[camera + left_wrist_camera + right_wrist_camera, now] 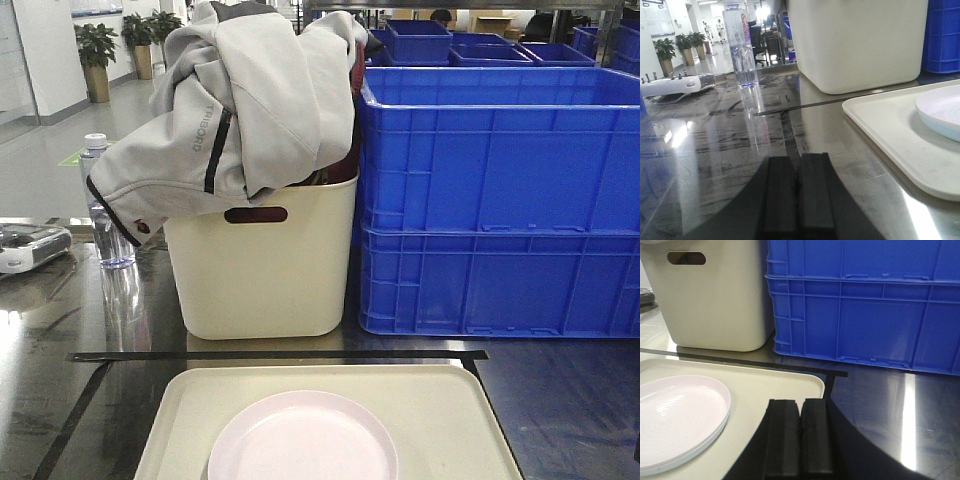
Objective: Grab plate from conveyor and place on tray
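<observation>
The pale pink plate [303, 438] sits flat and right side up on the cream-beige tray [440, 410], toward its near edge and about centered. It's round and glossy, with faint rings inside. The tray is rectangular with rounded corners and a low rim, lying flat on the shiny tabletop.

The left gripper [799, 192] is pointing level and forward, its two black fingers [780, 195] pressing flat together, holding nothing. The right gripper [799, 437] is sitting likewise, its fingers [816, 437] closed against each other, empty.
</observation>
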Tool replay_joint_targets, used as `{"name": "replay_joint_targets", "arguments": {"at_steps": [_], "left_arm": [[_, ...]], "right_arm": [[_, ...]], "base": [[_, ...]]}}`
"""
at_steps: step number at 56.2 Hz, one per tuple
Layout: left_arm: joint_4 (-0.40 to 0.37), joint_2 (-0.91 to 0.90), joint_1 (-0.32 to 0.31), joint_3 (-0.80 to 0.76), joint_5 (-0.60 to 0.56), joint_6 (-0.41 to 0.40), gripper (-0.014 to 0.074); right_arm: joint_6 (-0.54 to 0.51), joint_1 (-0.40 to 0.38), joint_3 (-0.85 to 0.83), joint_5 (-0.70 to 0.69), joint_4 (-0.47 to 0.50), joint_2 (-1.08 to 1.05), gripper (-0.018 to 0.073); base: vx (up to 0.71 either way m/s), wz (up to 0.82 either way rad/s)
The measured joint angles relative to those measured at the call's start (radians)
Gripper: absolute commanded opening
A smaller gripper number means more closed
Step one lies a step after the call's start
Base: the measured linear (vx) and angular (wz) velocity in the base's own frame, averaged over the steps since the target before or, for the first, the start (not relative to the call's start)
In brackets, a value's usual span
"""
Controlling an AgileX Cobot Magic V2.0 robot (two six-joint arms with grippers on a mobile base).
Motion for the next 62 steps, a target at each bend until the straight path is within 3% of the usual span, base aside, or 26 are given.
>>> {"name": "replay_joint_targets", "arguments": {"at_steps": [20, 33, 40, 62], "left_arm": [[0.000, 0.000, 0.000, 0.002, 0.000, 0.000, 0.0003], [0.000, 0.000, 0.000, 0.002, 0.000, -0.001, 0.0003], [0.000, 0.000, 0.000, 0.002, 0.000, -0.001, 0.0003], [0.000, 0.000, 0.000, 0.002, 0.002, -0.001, 0.0003]], "right_arm": [[0.000, -0.003, 0.025, -0.018, 0.000, -0.018, -0.0009], [0.016, -0.160, 0.342, -0.154, -0.022, -0.312, -0.0009], [0.015, -0.205, 0.492, -0.140, -0.027, -0.501, -0.0009], [0.015, -0.205, 0.500, -0.082, -0.049, -0.546, -0.0009]], "base": [[0.00, 0.00], [0.00, 0.00], [0.00, 0.00], [0.00, 0.00]]}}
